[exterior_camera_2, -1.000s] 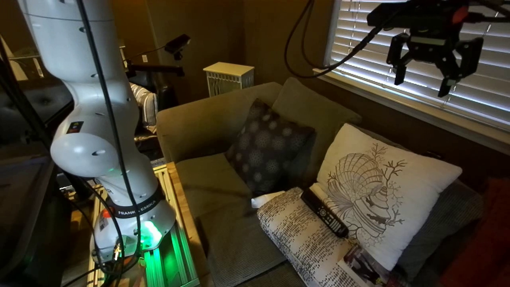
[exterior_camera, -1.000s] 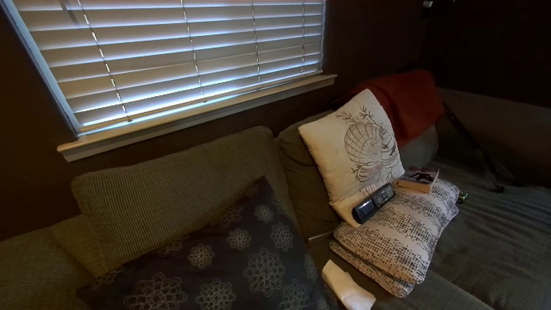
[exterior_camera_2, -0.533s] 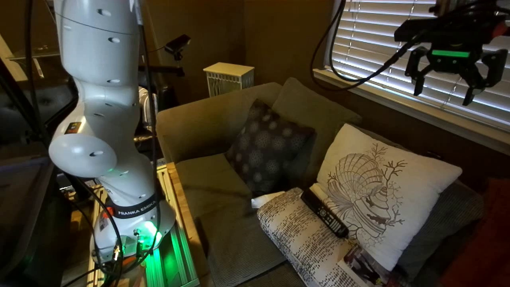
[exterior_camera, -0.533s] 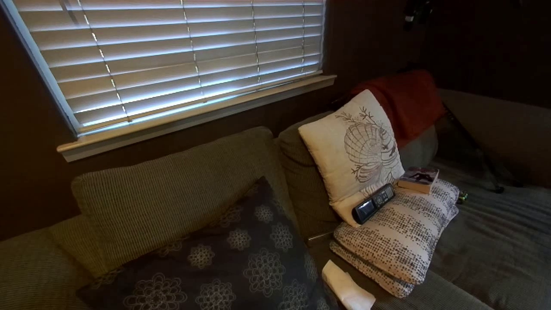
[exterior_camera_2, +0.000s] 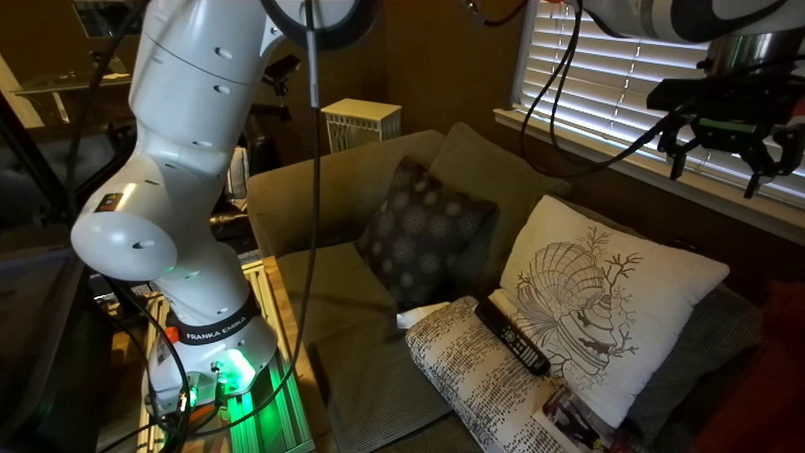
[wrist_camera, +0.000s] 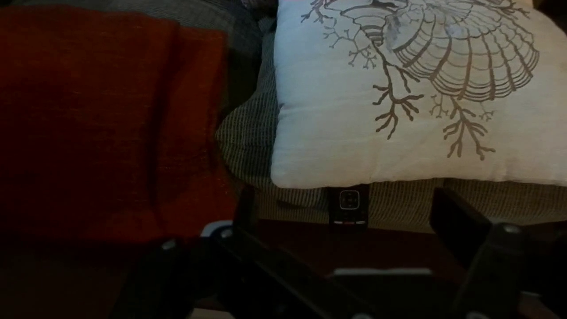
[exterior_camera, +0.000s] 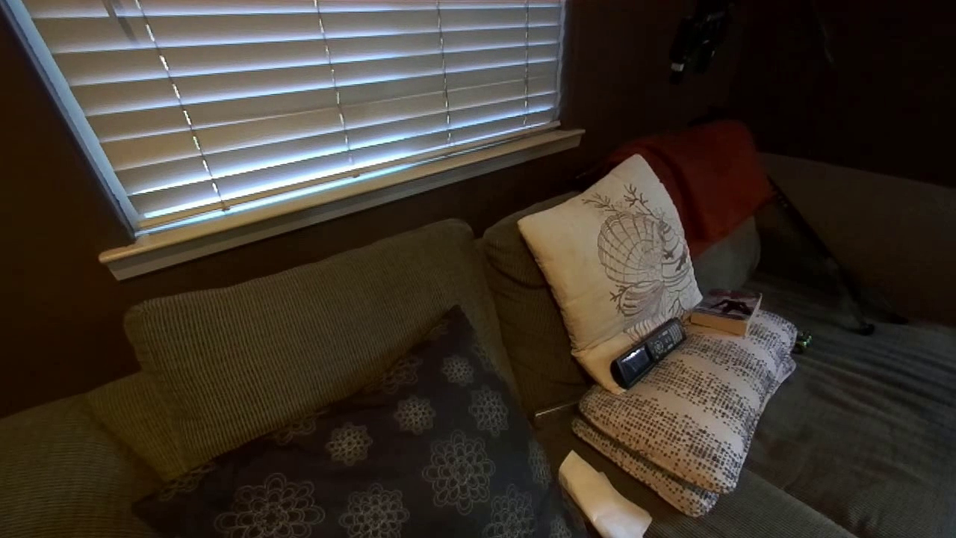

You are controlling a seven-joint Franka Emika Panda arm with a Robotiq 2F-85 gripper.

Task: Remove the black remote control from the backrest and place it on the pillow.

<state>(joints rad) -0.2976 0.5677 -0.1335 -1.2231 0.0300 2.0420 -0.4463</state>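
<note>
Blk remote [wrist_camera: 349,208] atop backrest [wrist_camera: 405,206], 1 end hidden by shell-print pillow [wrist_camera: 354,141] at 1 o'clk, red throw [wrist_camera: 110,133] approx 10 o'clk in wrist view, in an exterior view gripper [exterior_camera_2: 714,178] mid-air at 1 o'clk from that pillow, jaws spread, speckled pillow [exterior_camera_2: 465,362] at 8 o'clk

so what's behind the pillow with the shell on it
In the wrist view, behind the shell pillow, one end of a black remote shows on the backrest. The shell pillow covers the remote's other end; anything deeper behind can't be seen.
</note>
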